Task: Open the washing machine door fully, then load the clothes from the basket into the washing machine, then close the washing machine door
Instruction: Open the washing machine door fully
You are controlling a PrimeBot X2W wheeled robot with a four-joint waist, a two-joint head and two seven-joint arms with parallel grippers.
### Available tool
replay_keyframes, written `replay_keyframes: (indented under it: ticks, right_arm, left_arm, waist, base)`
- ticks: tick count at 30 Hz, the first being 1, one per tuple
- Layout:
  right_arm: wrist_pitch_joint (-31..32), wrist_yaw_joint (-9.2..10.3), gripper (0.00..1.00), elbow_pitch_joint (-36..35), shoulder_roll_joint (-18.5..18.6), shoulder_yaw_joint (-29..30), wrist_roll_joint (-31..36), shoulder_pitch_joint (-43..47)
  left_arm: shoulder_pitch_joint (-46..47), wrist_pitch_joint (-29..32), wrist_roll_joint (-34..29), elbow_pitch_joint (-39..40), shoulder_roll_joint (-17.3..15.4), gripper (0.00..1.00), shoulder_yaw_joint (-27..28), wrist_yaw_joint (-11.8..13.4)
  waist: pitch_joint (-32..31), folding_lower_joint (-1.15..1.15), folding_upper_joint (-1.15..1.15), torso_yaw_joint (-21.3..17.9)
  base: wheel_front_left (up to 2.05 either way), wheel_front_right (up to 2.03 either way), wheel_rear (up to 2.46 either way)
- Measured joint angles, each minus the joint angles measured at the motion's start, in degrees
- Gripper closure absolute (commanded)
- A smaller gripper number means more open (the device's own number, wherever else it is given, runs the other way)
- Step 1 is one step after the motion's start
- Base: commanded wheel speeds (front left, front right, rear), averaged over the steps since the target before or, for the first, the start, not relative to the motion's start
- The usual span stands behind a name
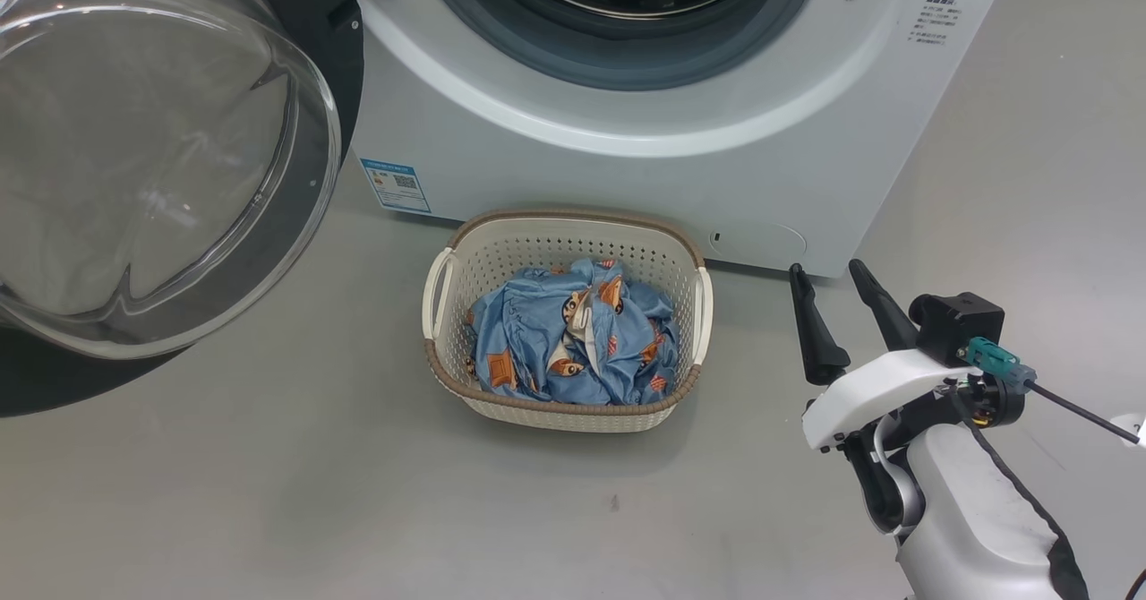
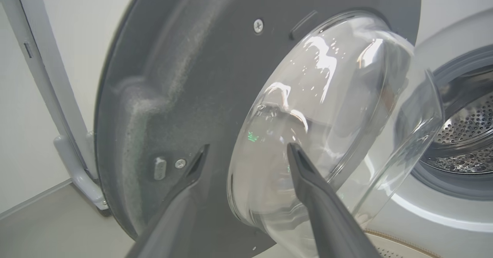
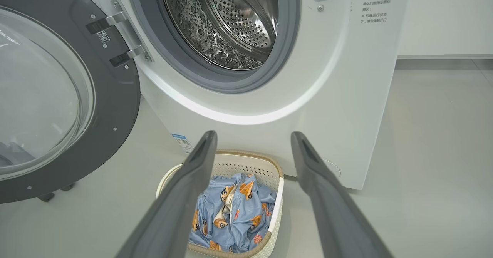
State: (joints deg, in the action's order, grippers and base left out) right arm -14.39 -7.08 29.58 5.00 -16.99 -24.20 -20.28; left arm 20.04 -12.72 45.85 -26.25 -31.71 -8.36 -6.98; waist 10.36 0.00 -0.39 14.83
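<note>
I judge step 1 of 3 done: the door (image 1: 152,152) stands swung wide at the left of the machine (image 1: 627,170), and the drum (image 3: 231,27) looks empty. My left fingers (image 2: 308,181) are spread wide near the door's inner face, gripping nothing. The clothes (image 1: 573,340) lie bunched in the basket (image 1: 564,217) on the floor just before the machine, none loaded. My right fingers (image 1: 816,331) hover open and empty beside the basket. Loading and closing are left to do.

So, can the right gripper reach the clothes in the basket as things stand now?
Probably yes. The right gripper is open beside the basket, whose top is uncovered; the clothes lie heaped inside, and nothing stands between.
</note>
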Motion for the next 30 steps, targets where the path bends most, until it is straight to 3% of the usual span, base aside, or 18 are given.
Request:
replay_keyframes:
  ticks: [13, 30]
  right_arm:
    - [0.0, 0.0, 0.0, -2.1, 0.5, -0.8, 0.0, 0.2]
    - [0.0, 0.0, 0.0, -6.0, 1.3, -0.6, -0.1, 1.3]
  left_arm:
    - [-5.3, -1.2, 0.2, 5.9, 2.3, 0.0, 0.6, 0.0]
    - [-11.3, -1.7, -3.3, 15.7, 5.5, 0.0, 1.5, 0.1]
  waist:
    - [-2.1, 0.0, 0.0, -2.7]
    - [-4.1, 0.0, 0.0, -9.4]
  base:
    - [0.0, 0.0, 0.0]
    - [0.0, 0.0, 0.0]
